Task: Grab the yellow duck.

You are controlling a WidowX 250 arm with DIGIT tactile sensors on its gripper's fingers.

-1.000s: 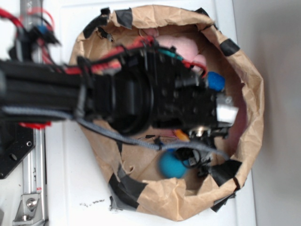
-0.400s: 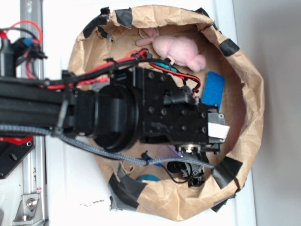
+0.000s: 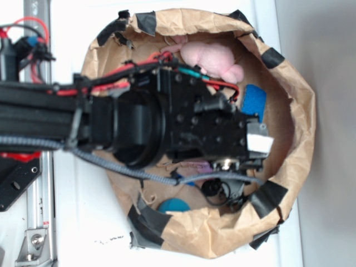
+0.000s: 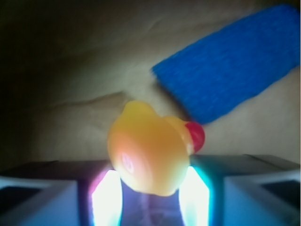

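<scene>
Sitting low centre in the wrist view, yellow duck (image 4: 149,153) between the end effector (image 4: 149,197) fingers, apparently clamped, contact unclear. Lying upper right, blue pad (image 4: 230,61). Risking the rounded body squirting out if gripped too low.

Blue pad (image 4: 230,63) just beside yellow duck (image 4: 150,150).

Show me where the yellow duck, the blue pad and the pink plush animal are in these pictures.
yellow duck (image 4: 150,153), wrist view, middle of its body.
blue pad (image 4: 230,61), wrist view, middle of its top face.
pink plush animal (image 3: 208,58), exterior view, middle of its body.
</scene>
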